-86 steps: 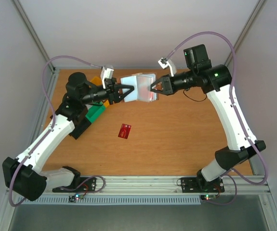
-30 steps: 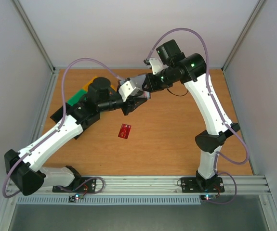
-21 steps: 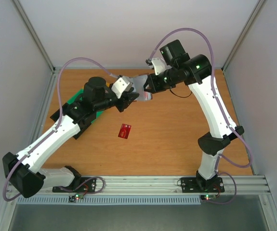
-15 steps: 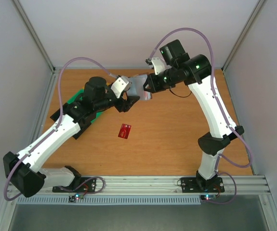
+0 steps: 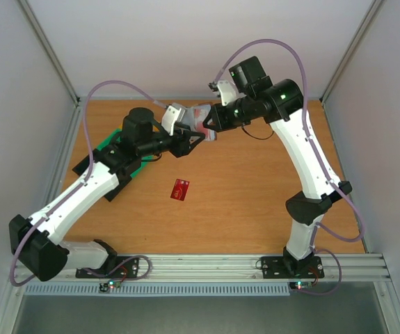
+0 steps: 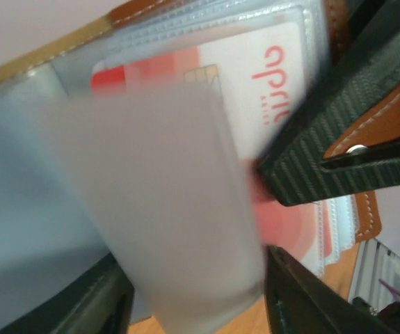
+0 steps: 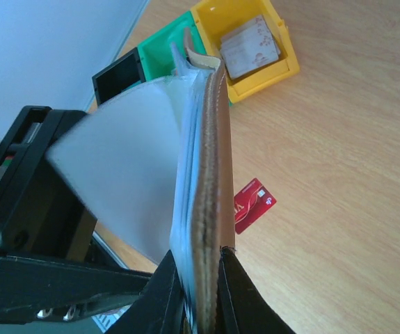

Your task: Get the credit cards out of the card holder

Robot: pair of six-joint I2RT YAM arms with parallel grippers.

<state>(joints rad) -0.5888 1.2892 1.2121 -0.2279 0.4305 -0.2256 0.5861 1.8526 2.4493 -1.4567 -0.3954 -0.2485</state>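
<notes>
The card holder (image 5: 201, 117) is held open in the air over the back of the table. My right gripper (image 5: 211, 125) is shut on its brown edge (image 7: 212, 160), as the right wrist view (image 7: 198, 296) shows. My left gripper (image 5: 190, 136) is right at the holder's inside, with its jaws apart around a pale, blurred plastic sleeve (image 6: 165, 209). A red and white credit card (image 6: 262, 83) sits in a clear sleeve behind it. Another red credit card (image 5: 180, 188) lies flat on the table and also shows in the right wrist view (image 7: 254, 205).
A yellow bin (image 7: 248, 49) holding pale cards, a green bin (image 7: 159, 59) and a black bin (image 7: 118, 78) stand at the back left, partly under my left arm (image 5: 95, 181). Grey walls close the sides and back.
My left gripper has moved down and back against the held holder, and a pale sleeve now lies between its jaws. The right arm has moved left and a little lower, and its gripper has turned. The card on the table is unchanged.
</notes>
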